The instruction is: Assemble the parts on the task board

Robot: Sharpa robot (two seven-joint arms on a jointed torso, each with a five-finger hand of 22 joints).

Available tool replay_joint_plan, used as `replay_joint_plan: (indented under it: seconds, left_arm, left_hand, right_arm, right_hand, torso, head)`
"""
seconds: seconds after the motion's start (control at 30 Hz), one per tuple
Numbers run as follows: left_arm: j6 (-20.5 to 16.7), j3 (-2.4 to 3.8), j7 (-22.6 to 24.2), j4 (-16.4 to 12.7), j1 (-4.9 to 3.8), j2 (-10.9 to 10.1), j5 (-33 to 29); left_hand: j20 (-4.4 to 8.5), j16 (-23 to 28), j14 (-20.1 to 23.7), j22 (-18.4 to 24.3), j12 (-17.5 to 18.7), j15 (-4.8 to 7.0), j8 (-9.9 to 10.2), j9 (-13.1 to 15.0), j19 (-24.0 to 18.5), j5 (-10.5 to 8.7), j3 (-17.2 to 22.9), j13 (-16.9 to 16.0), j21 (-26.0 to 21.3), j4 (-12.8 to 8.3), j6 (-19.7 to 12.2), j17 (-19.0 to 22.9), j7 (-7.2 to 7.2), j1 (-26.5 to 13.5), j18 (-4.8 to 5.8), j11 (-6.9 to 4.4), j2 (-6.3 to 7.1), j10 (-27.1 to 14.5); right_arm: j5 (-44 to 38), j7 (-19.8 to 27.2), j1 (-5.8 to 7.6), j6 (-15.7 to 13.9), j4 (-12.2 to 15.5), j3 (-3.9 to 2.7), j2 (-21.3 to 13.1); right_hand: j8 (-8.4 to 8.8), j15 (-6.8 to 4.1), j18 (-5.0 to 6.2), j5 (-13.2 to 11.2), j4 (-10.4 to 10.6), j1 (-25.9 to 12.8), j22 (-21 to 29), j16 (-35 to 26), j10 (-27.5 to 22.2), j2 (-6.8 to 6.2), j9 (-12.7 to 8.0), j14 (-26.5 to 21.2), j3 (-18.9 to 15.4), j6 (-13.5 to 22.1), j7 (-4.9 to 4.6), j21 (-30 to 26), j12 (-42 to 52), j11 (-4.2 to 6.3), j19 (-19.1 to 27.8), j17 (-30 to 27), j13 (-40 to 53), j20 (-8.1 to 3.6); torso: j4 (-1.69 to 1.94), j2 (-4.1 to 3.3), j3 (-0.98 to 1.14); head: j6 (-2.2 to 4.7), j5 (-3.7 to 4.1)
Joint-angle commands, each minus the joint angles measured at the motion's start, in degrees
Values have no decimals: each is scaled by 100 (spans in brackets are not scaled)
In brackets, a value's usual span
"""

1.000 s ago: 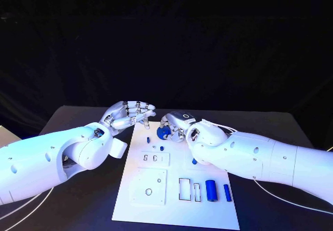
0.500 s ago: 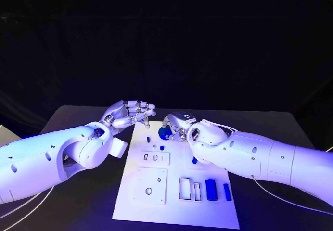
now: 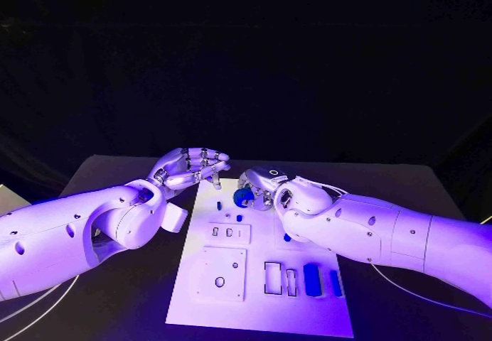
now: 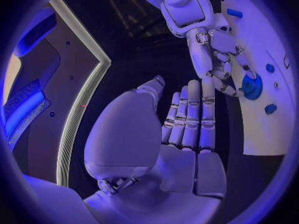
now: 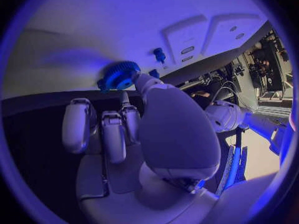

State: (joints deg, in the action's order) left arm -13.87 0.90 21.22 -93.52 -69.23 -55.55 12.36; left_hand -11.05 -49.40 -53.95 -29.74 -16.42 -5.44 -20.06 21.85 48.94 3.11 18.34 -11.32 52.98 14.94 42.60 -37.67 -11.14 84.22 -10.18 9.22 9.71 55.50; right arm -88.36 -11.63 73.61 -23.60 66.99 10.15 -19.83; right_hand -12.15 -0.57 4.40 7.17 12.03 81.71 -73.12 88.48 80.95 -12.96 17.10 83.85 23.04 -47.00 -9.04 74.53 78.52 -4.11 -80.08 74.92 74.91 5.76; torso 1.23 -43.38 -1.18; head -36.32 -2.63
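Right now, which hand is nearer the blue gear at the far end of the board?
Right. The right hand has its fingers touching the blue gear; the left hand hovers beyond the board's far-left corner, apart from it.

You have the white rectangular task board [image 3: 257, 284] lying mid-table, the left hand [image 3: 193, 169] off its far left corner, the right hand [image 3: 264, 190] over its far end (a blue toothed gear [image 3: 244, 197] at its fingertips).

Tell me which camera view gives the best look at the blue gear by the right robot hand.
The right wrist view: the blue gear shows its toothed rim plainly, at the fingertips of the right robot hand, on the task board. The left wrist view shows its round face from farther off. The head view shows it partly hidden behind the fingers.
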Motion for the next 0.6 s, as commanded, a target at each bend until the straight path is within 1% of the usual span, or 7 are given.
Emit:
replay_joint_plan:
  seconds: [0.03,0.1,0.17,0.4,0.47,0.6]
  left_arm:
    - [72,5,26,-11,-7,6,-26]
    - [72,5,25,-5,-7,11,-25]
    - [71,5,25,3,-7,14,-25]
    - [53,4,20,23,-7,21,-25]
    - [49,4,18,26,-7,22,-24]
    - [42,4,15,31,-7,22,-24]
  left_hand:
    - [6,29,32,-8,-20,-7,-14,7,-33,-26,-10,-5,21,15,-48,6,-218,17,-33,13,-62,-46]
    - [6,34,29,-13,-31,-6,-19,18,-42,-25,-15,-4,34,12,-52,9,-216,30,-34,12,-60,-52]
    - [6,34,29,-13,-31,-6,-19,18,-42,-25,-15,-4,34,12,-52,9,-216,30,-34,12,-60,-52]
    - [6,36,29,-14,-34,-5,-21,21,-44,-25,-13,-4,37,12,-52,10,-216,34,-34,12,-64,-53]
    - [6,36,29,-14,-34,-5,-21,21,-44,-25,-13,-4,37,12,-52,10,-216,34,-34,12,-64,-53]
    - [6,36,29,-14,-34,-5,-21,21,-44,-25,-13,-4,37,12,-52,10,-216,34,-34,12,-64,-53]
  right_arm:
    - [21,2,-2,117,-30,6,15]
    - [54,-5,-2,143,-39,10,11]
    - [77,-8,-2,174,-41,12,3]
    - [147,1,-2,251,-28,19,-29]
    - [164,5,-3,269,-20,20,-39]
    - [199,1,-3,298,-16,21,-63]
  right_hand:
    - [75,40,1,-23,3,-45,24,-28,-74,-10,-15,504,-57,92,-3,-54,-52,-3,44,1024,88,5]
    - [185,51,9,-28,38,-109,51,-38,-121,-2,-38,497,-162,233,-10,-94,-106,-9,62,999,34,16]
    - [200,57,10,-26,64,-143,53,-39,-122,11,-35,497,-213,236,-17,-102,-108,-15,64,1000,34,20]
    - [149,81,13,141,187,-282,52,-43,-132,85,24,496,-392,61,-44,-129,-118,-39,61,993,28,42]
    - [132,84,11,188,226,-323,41,-40,-127,117,38,498,-411,19,-45,-124,-113,-41,53,999,34,46]
    - [85,79,13,359,337,-455,39,-39,-104,210,75,499,-419,-95,-34,-138,-87,-34,50,1003,62,46]
  torso:
    - [-9,6,-2]
    - [-3,5,-1]
    - [1,2,-1]
    - [-3,3,4]
    - [-4,1,6]
    - [-3,3,5]
  head:
    - [-2,-14]
    - [5,-7]
    - [6,-4]
    - [7,-6]
    - [4,-8]
    - [-3,-13]
